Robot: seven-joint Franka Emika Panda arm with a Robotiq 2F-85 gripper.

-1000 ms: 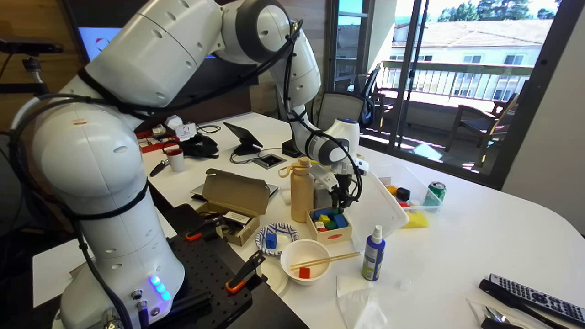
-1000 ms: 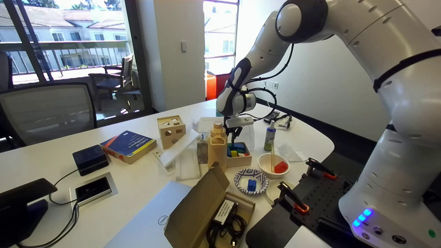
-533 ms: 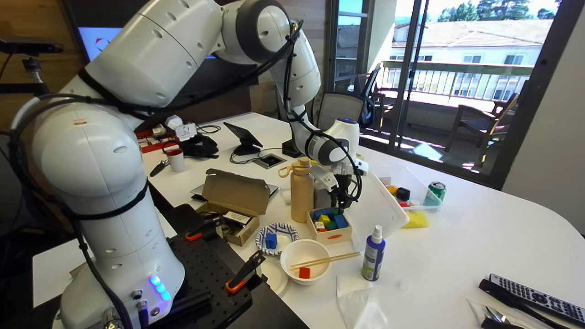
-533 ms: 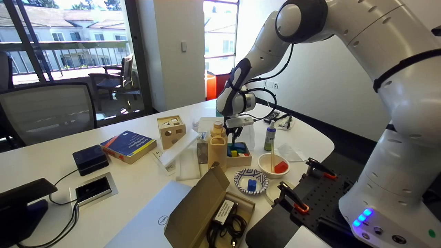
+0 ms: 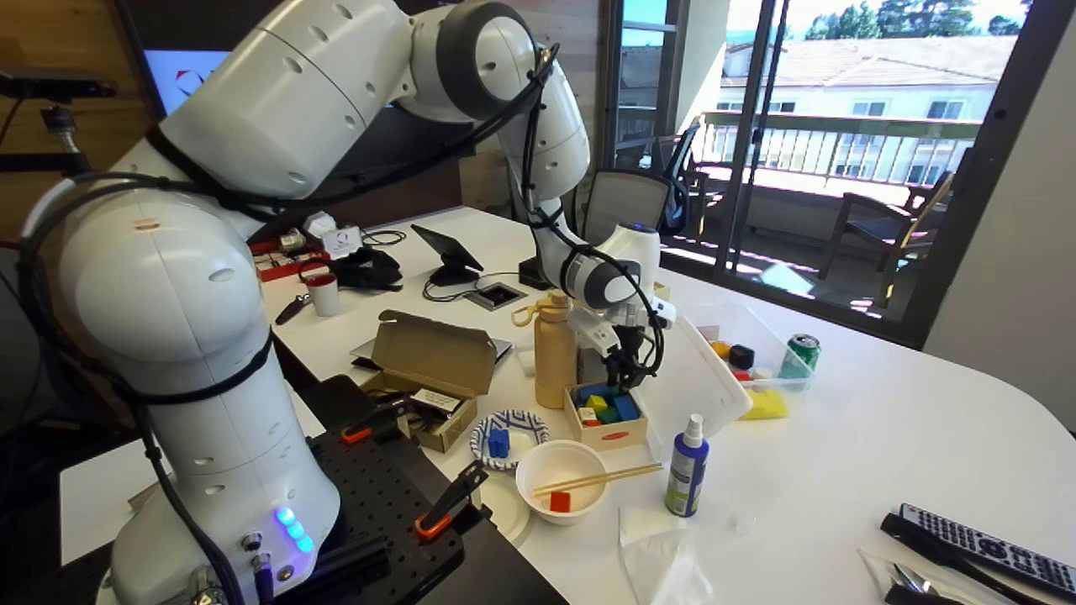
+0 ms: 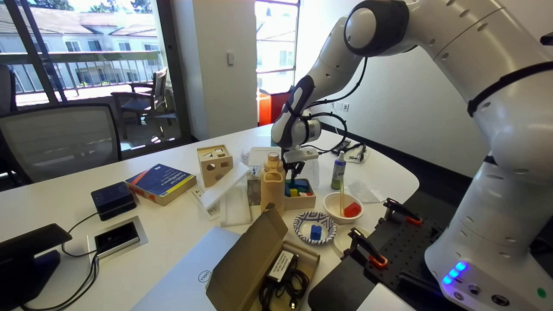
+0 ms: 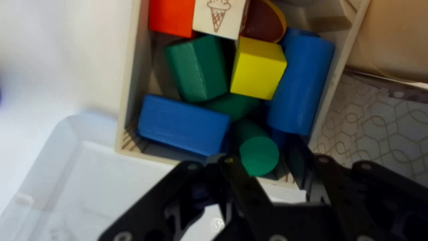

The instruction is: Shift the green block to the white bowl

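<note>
The wooden box [image 5: 618, 435] holds several coloured blocks. In the wrist view, a green cylinder-shaped block [image 7: 259, 155] stands near the box's near wall, its round bright end facing the camera. A second green block [image 7: 197, 68], faceted, lies farther in the box. My gripper [image 5: 624, 385] is low over the box; in the wrist view [image 7: 265, 160] its fingers are apart on either side of the green cylinder. A gap shows on the right side; contact on the left is unclear. The white bowl [image 5: 563, 460] holds a red block and chopsticks; it also shows elsewhere [image 6: 332, 204].
A tan bottle [image 5: 556, 357] stands right beside the box. A blue block [image 7: 183, 125] and a yellow block [image 7: 257, 68] crowd the box. A patterned plate [image 6: 302, 231] with a blue block, a spray bottle [image 5: 688, 470] and a clear bin lid [image 5: 685, 386] are close by.
My gripper has lowered slightly toward the box. The bit of green seen by the fingertips earlier in an exterior view is now hidden. Bowl and plate have not moved.
</note>
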